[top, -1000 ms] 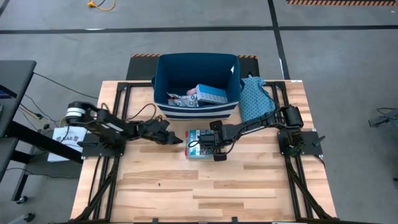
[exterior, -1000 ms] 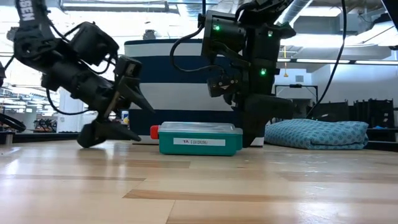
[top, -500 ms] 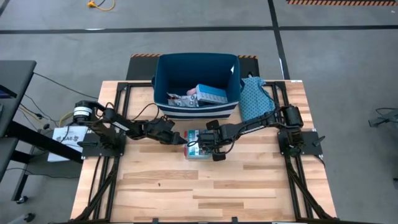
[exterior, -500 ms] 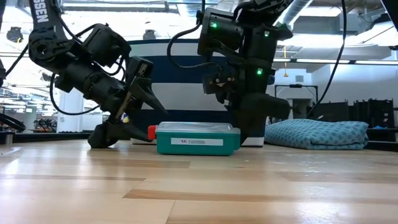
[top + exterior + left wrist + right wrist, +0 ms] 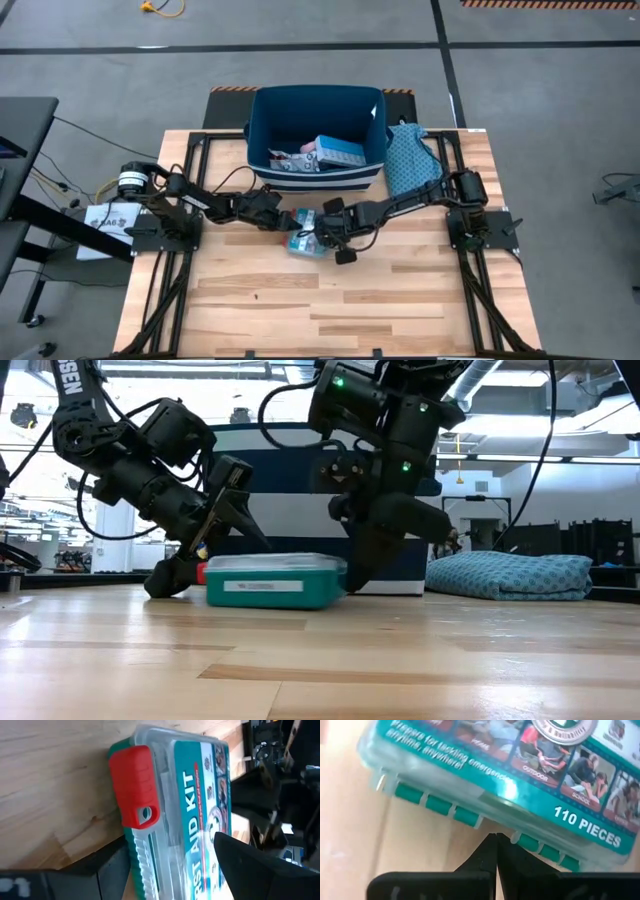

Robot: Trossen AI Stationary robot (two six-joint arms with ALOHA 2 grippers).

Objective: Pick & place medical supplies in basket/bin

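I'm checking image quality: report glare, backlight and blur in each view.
High view: even light. Low view: bright windows behind silhouette both arms. Left wrist view: glare streaks across the first aid kit lid. Right wrist view: kit print readable and its hinge edge fairly sharp.

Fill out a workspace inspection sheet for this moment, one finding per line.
Surface: wooden table, bare at the front.
Job's things: teal first aid kit flat on the table; navy bin behind it already holds several supplies.
Clutter: teal patterned cloth bag beside the bin.
End effectors: left end effector open, fingers straddling the kit's red-latch end; right end effector shut, tip against the kit's hinged edge.
Cables: black leads along both arms.
Surroundings: grey floor, dark desk at the left.
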